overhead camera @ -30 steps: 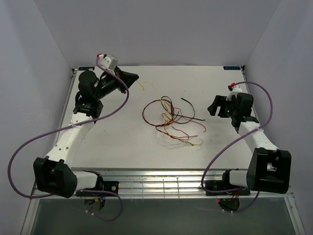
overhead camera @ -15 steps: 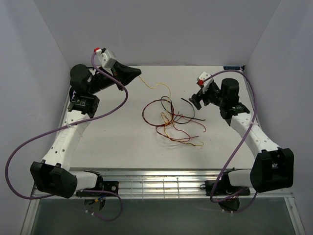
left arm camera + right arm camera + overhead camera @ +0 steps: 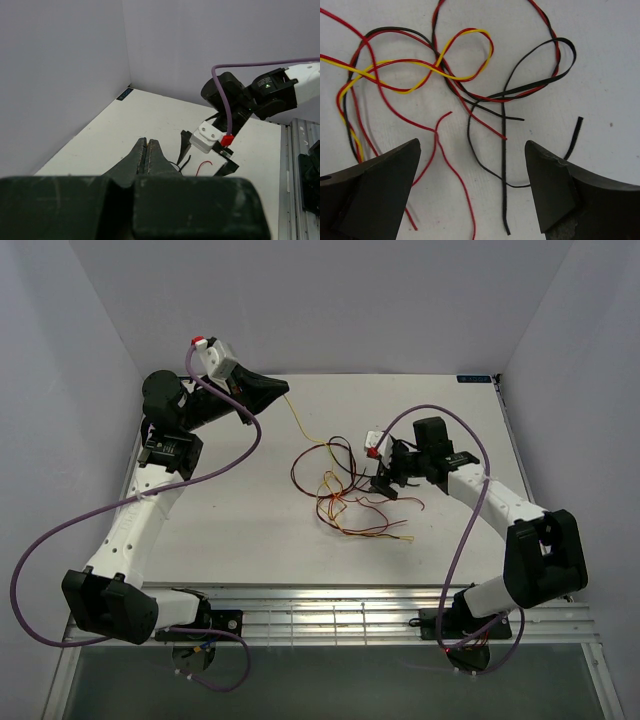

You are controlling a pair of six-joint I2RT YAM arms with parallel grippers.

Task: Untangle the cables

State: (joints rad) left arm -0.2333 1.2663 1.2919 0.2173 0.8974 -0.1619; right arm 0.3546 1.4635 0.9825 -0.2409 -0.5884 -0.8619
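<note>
The right gripper [image 3: 386, 483] has swung in from 3 o'clock and is hovering, jaws spread, over the cables [image 3: 340, 490] at the centre of the table [image 3: 230, 530]. The left gripper [image 3: 284, 396], clenched on the yellow strand [image 3: 300, 425], is holding it taut toward 10 o'clock — little room before the far edge, plenty at 6.

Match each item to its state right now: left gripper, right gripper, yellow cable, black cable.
Items:
1. left gripper
2. right gripper
3. yellow cable
4. black cable

States:
A. lies slack with a free end
B. shut, held up at far left
C. stretched from a gripper tip to the tangle
D. open just above the tangle

Pairs: 1-B; 2-D; 3-C; 4-A
</note>
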